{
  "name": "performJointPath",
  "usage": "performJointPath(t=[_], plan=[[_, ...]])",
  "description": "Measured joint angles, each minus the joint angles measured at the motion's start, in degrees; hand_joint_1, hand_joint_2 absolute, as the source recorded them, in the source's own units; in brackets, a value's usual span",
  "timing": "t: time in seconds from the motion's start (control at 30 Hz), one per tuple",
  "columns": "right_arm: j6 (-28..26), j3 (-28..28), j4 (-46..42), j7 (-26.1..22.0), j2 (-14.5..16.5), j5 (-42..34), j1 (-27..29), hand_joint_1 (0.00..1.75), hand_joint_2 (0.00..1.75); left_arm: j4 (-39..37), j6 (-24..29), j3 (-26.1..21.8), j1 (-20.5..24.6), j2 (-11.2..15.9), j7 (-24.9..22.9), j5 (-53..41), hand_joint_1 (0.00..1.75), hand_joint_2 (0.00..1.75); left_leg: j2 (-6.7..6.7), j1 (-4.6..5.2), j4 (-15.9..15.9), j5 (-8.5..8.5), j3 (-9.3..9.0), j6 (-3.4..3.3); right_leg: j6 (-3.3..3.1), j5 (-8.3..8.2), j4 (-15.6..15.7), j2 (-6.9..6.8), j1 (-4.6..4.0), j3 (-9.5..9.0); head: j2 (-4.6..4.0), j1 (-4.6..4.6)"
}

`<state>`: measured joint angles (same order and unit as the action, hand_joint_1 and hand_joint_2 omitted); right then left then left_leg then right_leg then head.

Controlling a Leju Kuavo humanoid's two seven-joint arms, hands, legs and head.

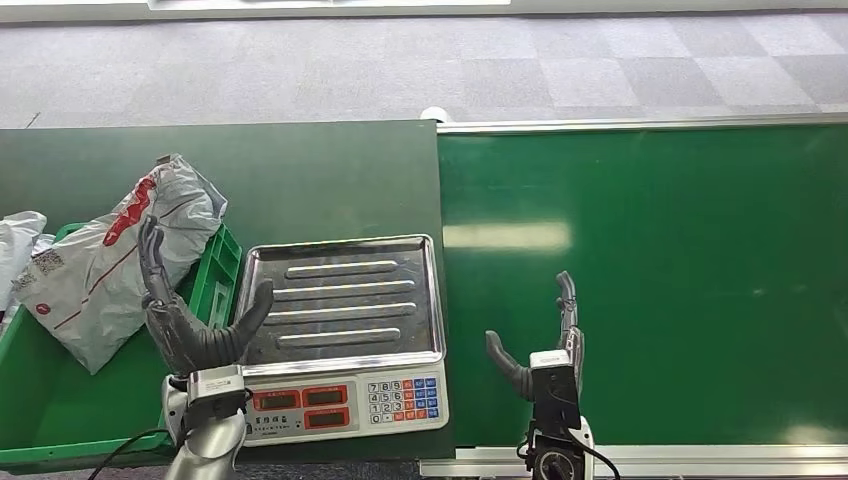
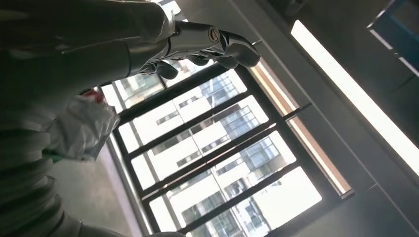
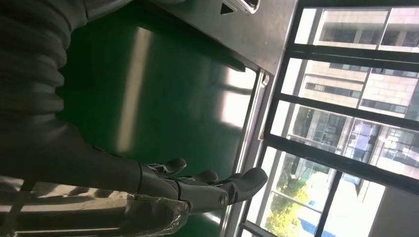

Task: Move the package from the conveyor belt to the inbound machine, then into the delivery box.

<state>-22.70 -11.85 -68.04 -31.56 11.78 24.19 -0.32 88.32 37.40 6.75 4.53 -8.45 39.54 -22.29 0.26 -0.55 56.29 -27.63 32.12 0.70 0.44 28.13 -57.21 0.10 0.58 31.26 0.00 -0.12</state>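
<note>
A grey plastic mail package with red print lies tilted in the green delivery box at the left, leaning over the box's right wall. My left hand is raised just right of the package, fingers spread, holding nothing; the left wrist view shows this hand and a corner of the package. The weighing scale with a bare steel tray stands in the middle. My right hand hovers open over the green conveyor belt; the right wrist view shows that hand above the belt.
Another white bag lies at the far left of the box. The scale's keypad and red displays face me. A metal rail borders the belt's far side, with grey floor tiles beyond.
</note>
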Motion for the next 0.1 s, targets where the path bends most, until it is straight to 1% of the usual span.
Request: performJointPath(t=[0.07, 0.1], plan=[[0.1, 0.3, 0.7, -0.2, 0.0, -0.2, 0.1, 0.0, 1.75, -0.5, -1.0, 2.6, -2.4, -1.1, 0.0, 2.5, 0.0, 1.75, 0.0, -0.01, 0.0, 0.0, -0.01, 0.0, 0.0, 0.0, 0.0, 0.0, -0.01, 0.0, 0.0, 0.0], [0.2, 0.4, 0.8, -0.2, 0.0, -0.3, 0.1, 0.0, 1.75, -0.6, -1.2, 3.2, -3.0, -1.4, 0.0, 2.9, 0.0, 1.75, 0.0, -0.01, 0.0, 0.01, -0.01, 0.0, 0.0, 0.0, 0.0, -0.01, -0.01, 0.0, 0.0, 0.0]])
